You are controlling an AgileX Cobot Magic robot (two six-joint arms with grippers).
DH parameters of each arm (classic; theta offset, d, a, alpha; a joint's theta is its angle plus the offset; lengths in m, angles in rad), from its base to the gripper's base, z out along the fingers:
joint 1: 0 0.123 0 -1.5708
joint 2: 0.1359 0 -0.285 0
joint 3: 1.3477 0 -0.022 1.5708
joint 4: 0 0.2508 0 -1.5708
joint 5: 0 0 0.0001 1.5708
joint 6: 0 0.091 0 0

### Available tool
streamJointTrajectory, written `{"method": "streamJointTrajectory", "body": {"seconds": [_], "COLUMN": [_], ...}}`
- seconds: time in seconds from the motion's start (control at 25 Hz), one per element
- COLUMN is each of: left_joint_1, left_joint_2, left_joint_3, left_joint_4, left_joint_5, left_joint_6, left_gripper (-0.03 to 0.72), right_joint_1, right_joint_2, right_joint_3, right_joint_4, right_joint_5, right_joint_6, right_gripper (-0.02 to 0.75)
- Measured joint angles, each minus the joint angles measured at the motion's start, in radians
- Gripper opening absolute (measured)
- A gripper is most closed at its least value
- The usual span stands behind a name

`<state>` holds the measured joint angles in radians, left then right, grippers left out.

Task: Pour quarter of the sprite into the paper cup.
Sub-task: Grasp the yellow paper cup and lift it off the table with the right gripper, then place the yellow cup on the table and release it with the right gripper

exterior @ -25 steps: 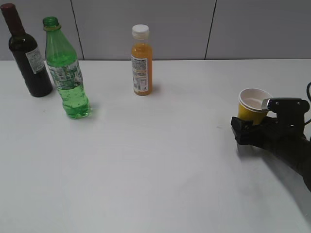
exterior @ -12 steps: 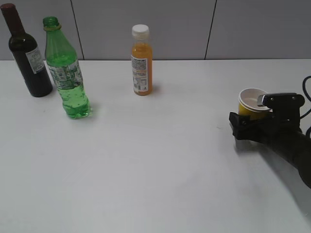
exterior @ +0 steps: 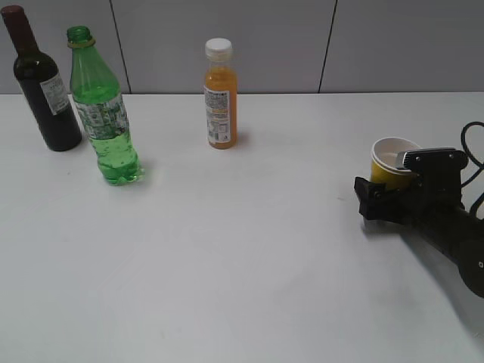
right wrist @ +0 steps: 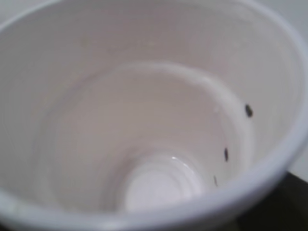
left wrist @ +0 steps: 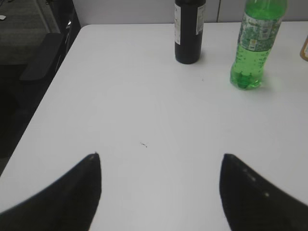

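The sprite [exterior: 104, 121] is a tall green bottle standing at the back left; it also shows in the left wrist view [left wrist: 254, 43]. The paper cup [exterior: 390, 165], yellow with a white inside, stands upright at the right. My right gripper [exterior: 378, 198] reaches around the cup's lower part, with its fingers either side of it. The cup's empty white inside fills the right wrist view [right wrist: 144, 120], where the fingers are hidden. My left gripper [left wrist: 160, 166] is open and empty over bare table, well short of the bottles.
A dark wine bottle [exterior: 41, 87] stands just left of the sprite, and shows in the left wrist view [left wrist: 188, 33]. An orange juice bottle [exterior: 220, 94] with a white cap stands at the back middle. The table's left edge [left wrist: 43, 106] is near my left gripper.
My right gripper has slid a little to the left around the cup. The cup has stayed in place. The bottles have not moved.
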<state>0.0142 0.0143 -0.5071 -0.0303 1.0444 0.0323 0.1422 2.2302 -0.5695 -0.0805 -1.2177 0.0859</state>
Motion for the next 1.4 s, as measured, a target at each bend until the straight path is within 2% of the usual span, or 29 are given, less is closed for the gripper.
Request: {"method": "streamJointTrajectory", "body": {"seconds": [0.48,0.8,0.92,1.4], "left_joint_1": [0.0,0.0,0.0,0.0], "left_joint_2": [0.0,0.0,0.0,0.0], "left_joint_3": [0.0,0.0,0.0,0.0], "left_joint_4": [0.0,0.0,0.0,0.0], "left_joint_5": [0.0,0.0,0.0,0.0], "left_joint_6": [0.0,0.0,0.0,0.0], "left_gripper": [0.583,0.583,0.583,0.583], "right_joint_1": [0.0,0.0,0.0,0.0], "right_joint_2": [0.02,0.022,0.022,-0.023], "right_joint_3": [-0.036,-0.034,-0.028,0.057], "right_joint_4": [0.003,0.003,0.004,-0.013], "right_joint_5": [-0.002,-0.004,-0.012,-0.017], "right_joint_6": [0.0,-0.001,-0.001,-0.043], "right_gripper": [0.626,0.483,0.453,0.447]}}
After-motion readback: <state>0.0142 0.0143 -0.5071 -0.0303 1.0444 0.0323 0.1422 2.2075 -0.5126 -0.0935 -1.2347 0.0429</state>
